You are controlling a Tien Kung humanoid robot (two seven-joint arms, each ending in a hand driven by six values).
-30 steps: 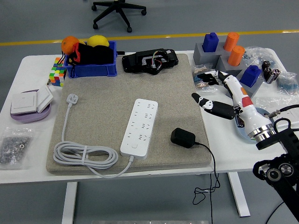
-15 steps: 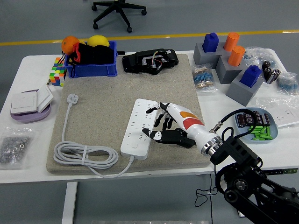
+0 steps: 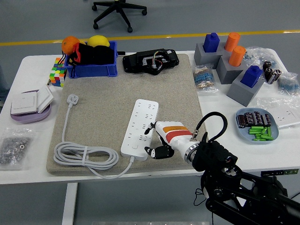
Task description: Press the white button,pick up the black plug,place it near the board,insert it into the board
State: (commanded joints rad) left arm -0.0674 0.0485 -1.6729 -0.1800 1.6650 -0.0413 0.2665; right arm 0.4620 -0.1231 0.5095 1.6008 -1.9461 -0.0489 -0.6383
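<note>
A white power strip (image 3: 140, 123) lies lengthwise on the grey mat (image 3: 103, 93), its white cable coiled at the mat's near left (image 3: 84, 157). My right hand (image 3: 153, 140), white with an orange and red patch, lies low over the mat against the strip's near right side. Its dark fingers are curled, with the tips next to the strip's near end, and nothing shows in their grasp. The black plug is hidden; the hand and wrist cover the spot where it lay. My left arm is out of the picture.
A blue bin (image 3: 91, 70) with fruit and a black device (image 3: 150, 61) stand at the mat's far edge. Grey blocks with blue and orange pegs (image 3: 229, 61) and a blue dish of batteries (image 3: 257, 125) sit at the right. A purple dish of switches (image 3: 28, 110) sits at the left.
My right hand came in from the right side of the table, passed over the black plug with fingers spread, then slid left and nearer, curling its fingers beside the strip's near end.
</note>
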